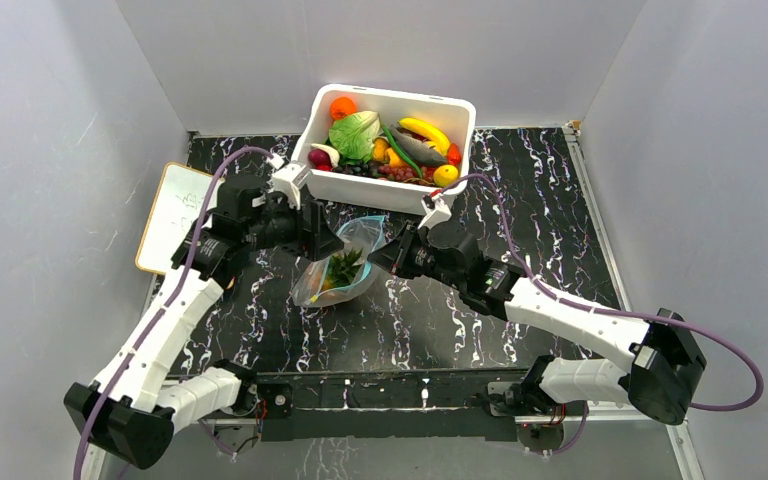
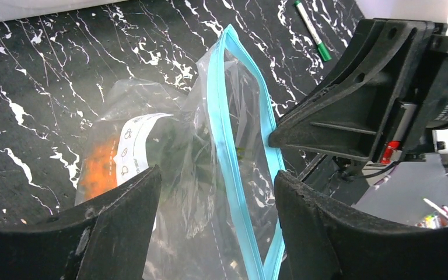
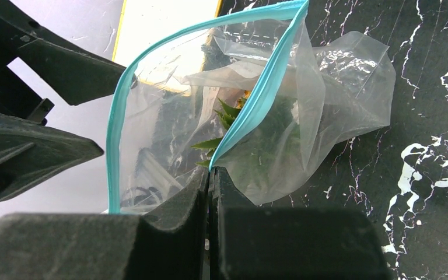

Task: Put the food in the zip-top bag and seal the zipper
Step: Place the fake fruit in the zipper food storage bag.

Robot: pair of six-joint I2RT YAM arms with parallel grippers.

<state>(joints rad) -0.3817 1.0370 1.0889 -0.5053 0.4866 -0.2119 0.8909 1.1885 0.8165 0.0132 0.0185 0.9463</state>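
Our right gripper (image 3: 210,175) pinches the zipper (image 3: 251,96) of the zip-top bag (image 1: 365,240), which sits mid-table holding 1 pineapple (image 1: 343,268); our left gripper (image 2: 216,175) straddles the mouth, fingers spread (not gripping); we should close squarely on the strip, then slide along it steadily.

a black table (image 1: 560,200) with white marble-like veins, enclosed by pale wall panels (image 1: 60,120). a white rectangular tub (image 1: 380,188) stands at the far edge, near the middle. a white board (image 1: 172,215) with a yellow-orange border lies askew at the left edge. a clear zip-top bag (image 1: 335,278) rests its crumpled lower end mid-table. a white and green marker (image 2: 312,29) lies flat on the surface.
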